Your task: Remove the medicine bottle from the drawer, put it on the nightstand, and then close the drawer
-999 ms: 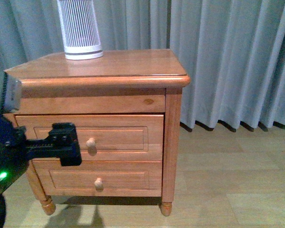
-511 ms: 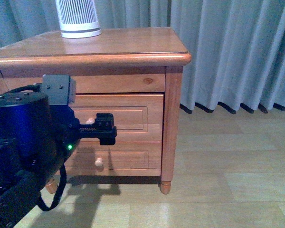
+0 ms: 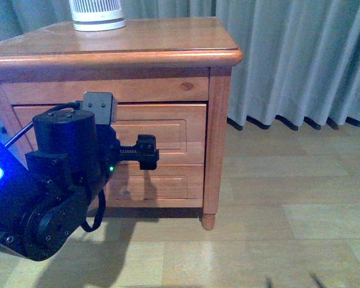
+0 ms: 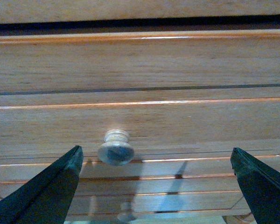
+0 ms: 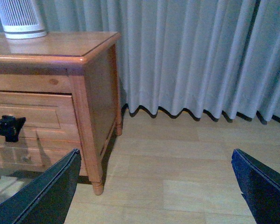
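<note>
Nightstand edges: the nightstand [image 3: 138, 59] has a rounded top rim that overhangs its front; its right front post runs down to a short turned foot.
Open room: to the right of the nightstand lies bare floor [image 3: 276, 228], with the curtain [image 3: 294, 60] behind it. On the nightstand top only the far left corner is taken, by a white slatted cylinder [image 3: 97, 17].
Crowded side: the left arm [image 3: 63, 162] stands before the nightstand's left front half and hides that part of both drawer fronts in the front view.
Drawer: the drawer [image 3: 192, 135] is the upper one under the nightstand's top rail. Its front looks closed, so its inside is hidden and the medicine bottle cannot be seen.
Lower drawer: the lower drawer [image 3: 168, 186] sits just beneath, also closed.
Left gripper: the left gripper [image 4: 155, 153] faces the nightstand's upper drawer front, fingers [image 4: 51, 191] spread wide.
Knob and fingers: the knob [image 4: 115, 150] lies between the two fingers, touching neither and nearer to one of them.
Right gripper: the right gripper [image 5: 155, 151] hangs over the floor to the right of the nightstand, well apart from it, fingers spread with nothing between them.
</note>
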You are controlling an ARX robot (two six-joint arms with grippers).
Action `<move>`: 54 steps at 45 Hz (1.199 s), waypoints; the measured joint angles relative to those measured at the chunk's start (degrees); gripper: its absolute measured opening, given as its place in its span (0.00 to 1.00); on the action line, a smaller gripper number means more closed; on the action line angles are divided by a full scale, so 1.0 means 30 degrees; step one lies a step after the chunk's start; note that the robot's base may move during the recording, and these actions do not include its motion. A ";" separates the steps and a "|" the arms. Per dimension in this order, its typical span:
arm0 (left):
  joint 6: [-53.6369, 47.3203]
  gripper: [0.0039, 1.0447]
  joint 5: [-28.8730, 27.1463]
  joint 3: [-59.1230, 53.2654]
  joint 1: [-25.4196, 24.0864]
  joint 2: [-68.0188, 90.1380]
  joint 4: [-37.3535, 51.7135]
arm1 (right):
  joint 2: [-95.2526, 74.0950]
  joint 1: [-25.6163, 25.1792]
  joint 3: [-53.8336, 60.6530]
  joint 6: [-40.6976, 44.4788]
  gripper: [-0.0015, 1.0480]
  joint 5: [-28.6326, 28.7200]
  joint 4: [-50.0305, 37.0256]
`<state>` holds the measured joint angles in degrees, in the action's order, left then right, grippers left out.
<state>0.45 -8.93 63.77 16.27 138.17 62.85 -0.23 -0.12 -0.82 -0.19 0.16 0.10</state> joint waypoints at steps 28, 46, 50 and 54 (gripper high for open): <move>0.0015 0.94 0.0306 0.1639 -0.0758 0.1326 -0.0641 | 0.0000 0.0000 0.0000 0.0000 0.93 0.0000 0.0000; 0.0211 0.80 0.0401 0.2586 -0.0998 0.1596 -0.1319 | 0.0000 0.0000 0.0000 0.0000 0.93 0.0000 0.0000; 0.0233 0.63 0.0444 0.2703 -0.1137 0.1807 -0.1486 | 0.0000 0.0000 0.0000 0.0000 0.93 0.0000 0.0000; 0.0240 0.46 0.0481 0.2732 -0.1180 0.1858 -0.1537 | 0.0000 0.0000 0.0000 0.0000 0.93 0.0000 0.0000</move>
<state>1.17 -7.49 71.96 12.73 143.74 58.24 -0.23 -0.12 -0.82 -0.19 0.16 0.10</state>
